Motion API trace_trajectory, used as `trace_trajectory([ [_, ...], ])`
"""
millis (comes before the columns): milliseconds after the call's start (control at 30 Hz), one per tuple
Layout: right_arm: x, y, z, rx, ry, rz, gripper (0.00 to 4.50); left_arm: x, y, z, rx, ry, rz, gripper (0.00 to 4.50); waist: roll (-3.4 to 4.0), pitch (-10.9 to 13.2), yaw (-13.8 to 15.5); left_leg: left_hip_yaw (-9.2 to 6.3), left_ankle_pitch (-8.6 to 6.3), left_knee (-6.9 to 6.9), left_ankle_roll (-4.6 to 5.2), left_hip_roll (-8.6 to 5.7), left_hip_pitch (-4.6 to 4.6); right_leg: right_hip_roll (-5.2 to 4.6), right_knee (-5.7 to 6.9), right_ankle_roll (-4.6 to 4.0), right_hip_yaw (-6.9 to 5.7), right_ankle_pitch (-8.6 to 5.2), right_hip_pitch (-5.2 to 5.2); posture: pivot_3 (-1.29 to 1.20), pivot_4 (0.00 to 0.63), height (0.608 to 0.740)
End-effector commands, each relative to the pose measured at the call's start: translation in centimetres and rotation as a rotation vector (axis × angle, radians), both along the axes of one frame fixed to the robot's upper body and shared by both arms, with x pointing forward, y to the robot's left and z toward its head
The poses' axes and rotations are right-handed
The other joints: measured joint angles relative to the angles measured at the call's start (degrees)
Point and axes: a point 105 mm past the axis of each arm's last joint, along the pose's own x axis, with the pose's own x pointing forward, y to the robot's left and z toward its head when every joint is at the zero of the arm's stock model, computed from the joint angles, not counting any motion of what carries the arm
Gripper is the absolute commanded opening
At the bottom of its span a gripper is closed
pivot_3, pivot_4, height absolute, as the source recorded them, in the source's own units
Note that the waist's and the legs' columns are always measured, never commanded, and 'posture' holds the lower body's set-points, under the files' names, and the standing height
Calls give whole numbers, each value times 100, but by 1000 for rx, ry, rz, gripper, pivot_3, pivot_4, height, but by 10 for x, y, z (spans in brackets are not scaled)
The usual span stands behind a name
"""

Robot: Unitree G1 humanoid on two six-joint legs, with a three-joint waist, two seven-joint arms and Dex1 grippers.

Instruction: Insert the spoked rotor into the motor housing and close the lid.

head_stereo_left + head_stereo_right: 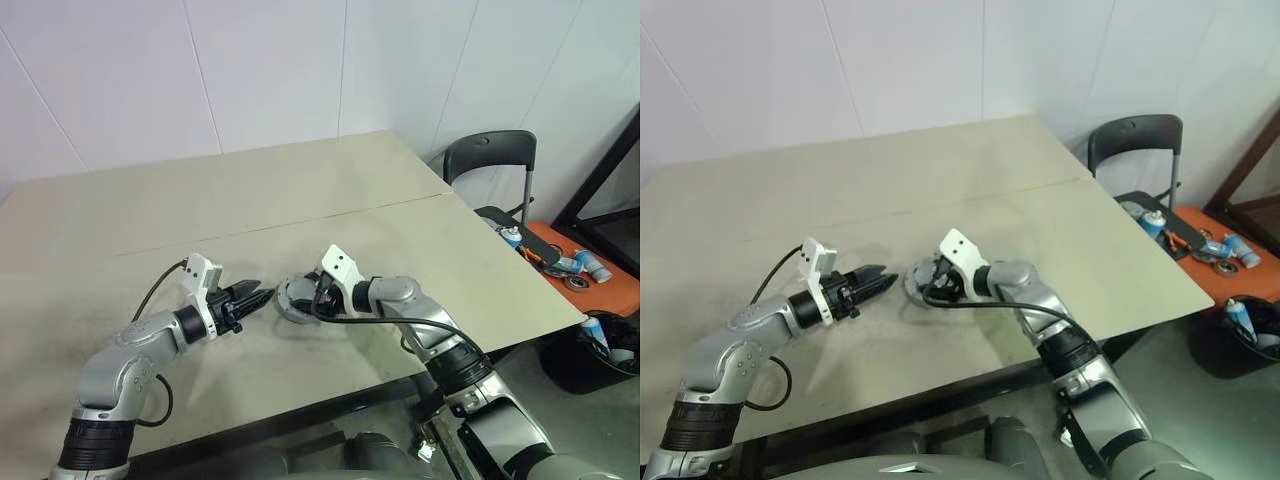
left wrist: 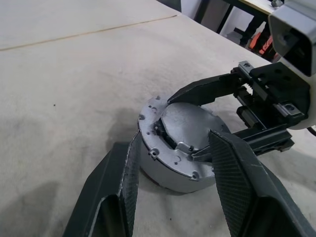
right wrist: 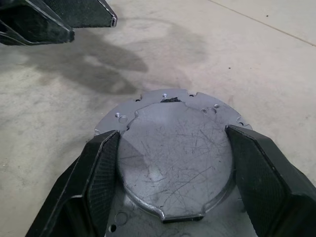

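The silver-grey motor housing (image 2: 163,168) sits on the table near the front middle. The light grey lid (image 3: 173,148) lies on top of it, and a dark gap shows at one side of the lid's edge (image 2: 159,129). My right gripper (image 3: 173,133) reaches in from the right, its two black fingers pressed against opposite edges of the lid. My left gripper (image 1: 262,296) hovers just left of the housing (image 1: 288,305), open, with nothing in it. The spoked rotor is hidden.
The beige table (image 1: 300,190) has a seam running across its middle, and its right edge (image 1: 520,260) is close by. Beyond that edge stand a black chair (image 1: 490,155), an orange surface with bottles and tools (image 1: 580,265) and a dark bin (image 1: 590,350).
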Motion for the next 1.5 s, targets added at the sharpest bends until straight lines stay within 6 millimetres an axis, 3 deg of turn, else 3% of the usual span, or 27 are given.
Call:
trace_trajectory([
  [33,9,-1,12,0,-63,-16,3039,4,1,14,-10,-53,-1,2277,0,0,-1,0,0,1,0,0,1,0,1,0,0,0,1,0,0,740],
  [400,-5,-8,-24,-72,38,10,3039,7,0,12,-5,-51,9,2277,-1,-2,-4,0,0,-3,0,0,2,0,-1,0,0,1,1,0,0,740],
  [633,-1,-10,-24,-65,43,-13,3039,32,-3,-2,73,-32,70,2277,8,-25,9,-1,0,1,0,-1,17,1,-1,1,-1,-1,23,0,0,740],
  [833,-3,-10,-25,-68,41,-14,3039,34,-25,-7,63,-20,-6,2277,13,-30,5,-2,0,-1,0,-2,15,0,-3,1,0,0,20,0,0,740],
  [933,-2,-11,-25,-69,40,-23,3039,35,-33,-6,32,-19,-31,1673,13,-30,7,-3,0,-2,0,-2,14,-1,-3,1,0,0,19,0,0,740],
  [1100,0,-13,-25,-71,37,-37,3039,40,-42,3,-12,-25,-36,34,13,-31,5,-3,0,3,0,-2,15,0,-1,2,-1,-1,21,0,0,740],
  [1367,1,-15,-27,-73,37,-51,3039,29,-61,-9,15,15,-138,34,19,-35,7,-3,0,4,0,-2,16,0,-1,2,0,0,22,0,0,740],
  [1500,0,-16,-28,-76,39,-54,3039,31,-59,-21,36,46,-113,34,20,-36,6,-4,0,4,0,-2,17,0,-1,3,-1,-1,24,0,0,740],
])
